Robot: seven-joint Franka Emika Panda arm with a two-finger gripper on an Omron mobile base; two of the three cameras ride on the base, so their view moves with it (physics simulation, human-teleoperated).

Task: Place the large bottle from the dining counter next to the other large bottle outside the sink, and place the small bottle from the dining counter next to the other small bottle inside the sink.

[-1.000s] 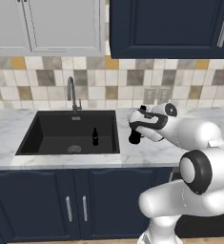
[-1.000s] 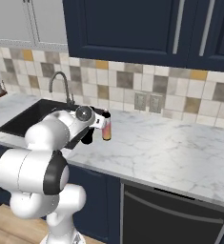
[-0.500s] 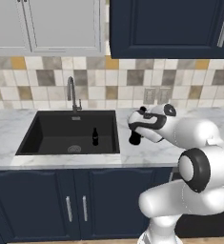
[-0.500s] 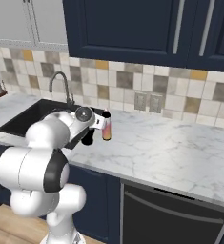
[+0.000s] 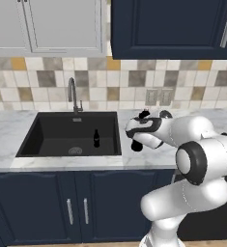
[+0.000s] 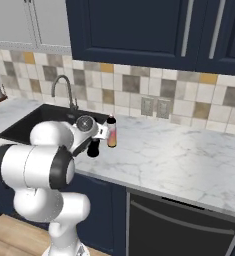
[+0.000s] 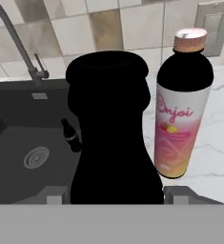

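Note:
My gripper [image 7: 117, 193] is shut on the large bottle [image 7: 108, 133], all black and upright, seen close up between the fingers [image 7: 179, 194]. Just to its right stands the other large bottle [image 7: 182, 119], pinkish-red with a pale cap, on the marble worktop outside the sink [image 7: 18, 128]. In the right base view the gripper [image 6: 90, 134] holds the black bottle [image 6: 93, 149] low over the worktop beside the pink one [image 6: 111, 133]. The other small bottle [image 5: 96, 138], tiny and dark, stands inside the sink [image 5: 47, 140]. The dining counter and its small bottle are out of view.
A grey gooseneck faucet [image 5: 72, 94] rises behind the basin. Tiled backsplash with an outlet plate [image 6: 156, 107] runs along the back. Marble worktop [image 6: 189, 155] stretches to the right of the bottles. Navy cabinets hang overhead.

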